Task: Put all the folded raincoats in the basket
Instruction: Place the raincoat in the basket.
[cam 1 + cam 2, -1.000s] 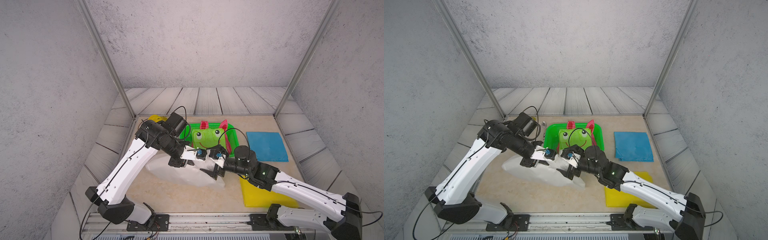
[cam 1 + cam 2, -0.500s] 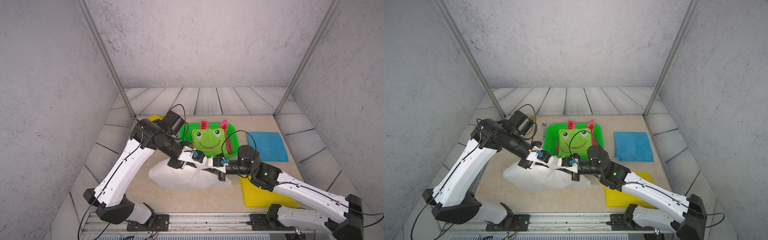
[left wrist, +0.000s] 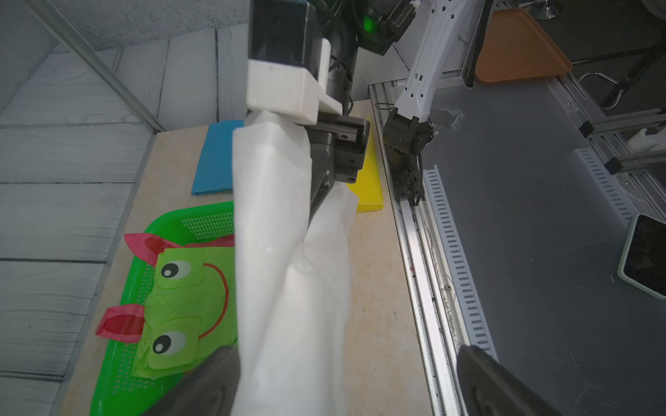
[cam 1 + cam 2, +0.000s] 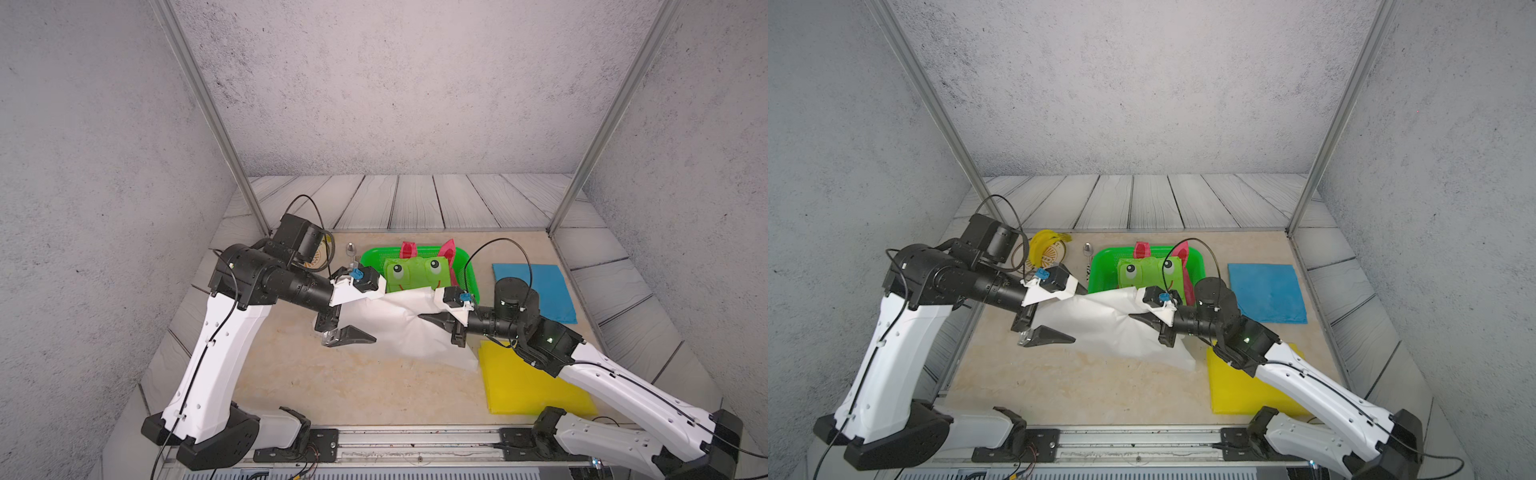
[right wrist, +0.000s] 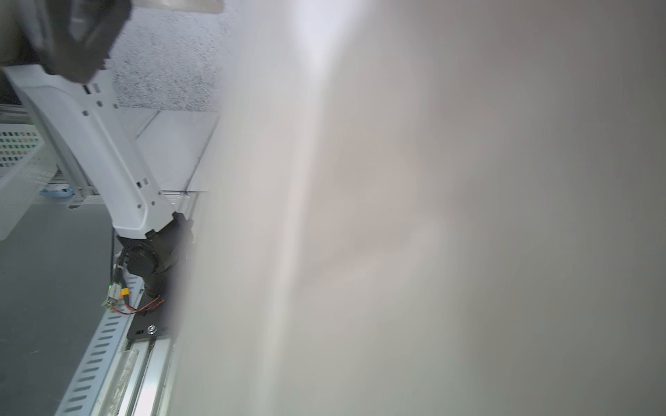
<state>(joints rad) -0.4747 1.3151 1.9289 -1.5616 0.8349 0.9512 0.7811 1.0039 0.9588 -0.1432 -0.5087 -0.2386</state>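
The left end effector (image 3: 347, 351) has its jaws spread wide: in the left wrist view the two dark fingers (image 3: 201, 381) sit far apart, and the white raincoat (image 3: 274, 288) runs along the inside of one of them, not pinched. The right end effector (image 4: 430, 321) is clamped together on the other end of that raincoat (image 4: 399, 332), whose cloth fills most of the right wrist view. The garment hangs raised between the two arms in both top views. Its upper edge is well above the near rim of the green basket (image 4: 372, 259) and its lower corner trails on the bench (image 4: 332, 386) beside a yellow folded garment (image 4: 528, 386). It is not in the basket, where a green frog raincoat (image 4: 411, 274) lies. A blue folded garment (image 4: 544, 291) lies just right of the basket
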